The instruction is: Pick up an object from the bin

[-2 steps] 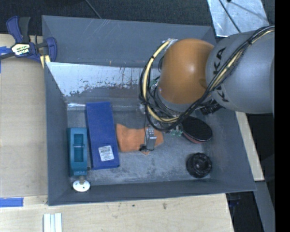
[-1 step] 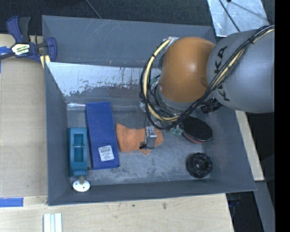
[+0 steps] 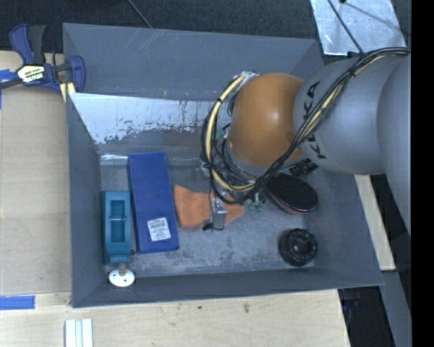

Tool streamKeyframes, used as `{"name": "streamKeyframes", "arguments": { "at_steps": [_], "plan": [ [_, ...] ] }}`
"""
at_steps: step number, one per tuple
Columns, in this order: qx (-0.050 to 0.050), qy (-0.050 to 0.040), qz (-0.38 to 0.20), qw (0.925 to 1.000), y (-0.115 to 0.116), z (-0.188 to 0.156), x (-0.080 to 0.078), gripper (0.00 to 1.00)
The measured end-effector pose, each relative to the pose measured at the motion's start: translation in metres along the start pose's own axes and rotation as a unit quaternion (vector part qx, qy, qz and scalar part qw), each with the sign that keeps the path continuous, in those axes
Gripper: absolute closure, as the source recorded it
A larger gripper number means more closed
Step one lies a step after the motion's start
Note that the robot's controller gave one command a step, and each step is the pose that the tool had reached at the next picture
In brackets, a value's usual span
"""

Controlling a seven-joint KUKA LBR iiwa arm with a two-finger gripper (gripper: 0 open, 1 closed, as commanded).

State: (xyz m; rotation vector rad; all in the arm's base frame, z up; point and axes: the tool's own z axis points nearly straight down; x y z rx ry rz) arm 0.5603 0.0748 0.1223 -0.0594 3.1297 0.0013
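1. Grey metal bin walls slope down to a speckled flat bottom, on which a few loose things lie well spread out.
2. From 3 o'clock the arm reaches in, and its orange cover hangs above the middle of the bin.
3. Below that cover the end effector sits low near the bin's centre, at the 3 o'clock edge of an orange-brown crumpled piece. It appears to touch that piece. Whether it is spread or pressed together cannot be told from this angle.
4. At 9 o'clock of the crumpled piece, just beside it, lies a long blue box with a white label. A teal tool lies further out the same way.
5. A black-and-red oval thing lies at 3 o'clock of the end effector, and a black round part at 4 o'clock. Both are apart from it.
6. Judged from this, the step in hand is the reach onto the crumpled piece; no grasp is confirmed.
7. The next move calls for a firm pinch on the soft edge and then a straight lift. The blue box must be left undisturbed, and limp material may slip out.
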Motion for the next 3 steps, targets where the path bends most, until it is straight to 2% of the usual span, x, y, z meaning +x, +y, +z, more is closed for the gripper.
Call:
{"name": "streamKeyframes", "arguments": {
  "at_steps": [1,2,3],
  "plan": [
    [0.000,0.0033,-0.007,1.0000,-0.012,0.043,-0.014,1.00],
    [0.000,0.0033,-0.006,1.0000,-0.012,0.043,-0.014,1.00],
    [0.000,0.0037,-0.015,0.9999,-0.021,-0.165,-0.022,1.00]
  ]
}}
